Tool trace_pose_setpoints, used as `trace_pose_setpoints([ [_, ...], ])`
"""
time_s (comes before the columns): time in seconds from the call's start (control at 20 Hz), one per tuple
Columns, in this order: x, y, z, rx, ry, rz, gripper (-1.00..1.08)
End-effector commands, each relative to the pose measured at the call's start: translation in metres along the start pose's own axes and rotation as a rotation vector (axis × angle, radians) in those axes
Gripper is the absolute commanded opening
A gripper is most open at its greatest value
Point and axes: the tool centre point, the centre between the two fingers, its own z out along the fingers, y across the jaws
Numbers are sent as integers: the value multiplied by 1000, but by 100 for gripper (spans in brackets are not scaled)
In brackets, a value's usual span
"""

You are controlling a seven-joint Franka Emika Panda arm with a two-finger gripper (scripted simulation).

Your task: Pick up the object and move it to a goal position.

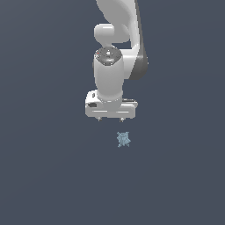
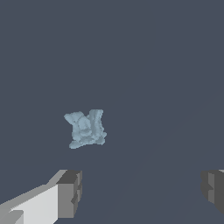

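White parallel-jaw gripper (image 1: 110, 119): fingers spread wide apart, nothing held, pointed down from the white arm (image 1: 118, 39). Small pale blue-grey spiky lump (image 1: 124, 139) (image 2: 86, 128): on the dark grey-blue surface (image 1: 44, 176), near the fingertips, clear of both grey pads (image 2: 70, 193).

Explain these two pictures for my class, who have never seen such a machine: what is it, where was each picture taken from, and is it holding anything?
These are computer-simulated pictures of one white robot arm. The exterior view comes from a camera off the arm; the wrist view comes from a camera on the arm's wrist, looking past its two fingers. The grasping part, the end effector, is open and holds nothing. One thing lies on the plain dark surface: a small pale blue-grey spiky lump, also seen in the wrist view. It sits apart from the fingers, not between them.
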Motion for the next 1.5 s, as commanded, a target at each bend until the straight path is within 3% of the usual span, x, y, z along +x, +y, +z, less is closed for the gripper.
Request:
trace_pose_setpoints([
  [0.0,0,-2,2,0,-1,-3,100],
  [0.9,17,-60,85,-11,-15,-136,100],
  [1.45,17,-66,100,-10,-18,-149,100],
])
